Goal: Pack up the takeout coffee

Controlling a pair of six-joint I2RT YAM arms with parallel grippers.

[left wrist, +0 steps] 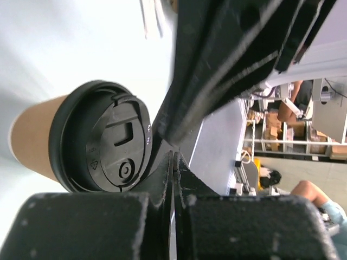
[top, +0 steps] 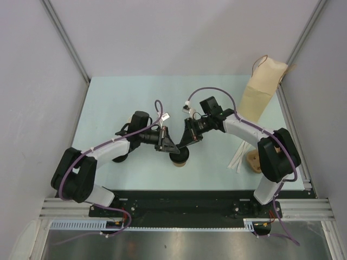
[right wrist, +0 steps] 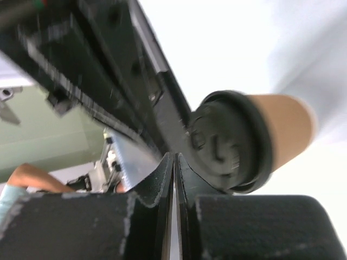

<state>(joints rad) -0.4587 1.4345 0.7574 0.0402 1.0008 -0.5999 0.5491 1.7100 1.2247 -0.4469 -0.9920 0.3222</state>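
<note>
Your left hand [top: 167, 145] is hovering low over the table [top: 108, 103] with its fingers pressed together, gripping nothing. Just beside its tips, on the side nearer the arm bases, the takeout coffee cup [top: 180, 158] is standing with its black lid [left wrist: 103, 138] on. Your right hand [top: 188, 140] is hanging close to the left one, also pressed together and empty. Well beyond the right hand, the paper bag [top: 263, 92] is standing.

Left pincer [top: 169, 146], right pincer [top: 188, 142] crowd over cup [top: 179, 158] mid-table [top: 119, 97], blocking top access. Bag [top: 262, 89] fills far-right corner. Far-left corner, left edge open.
</note>
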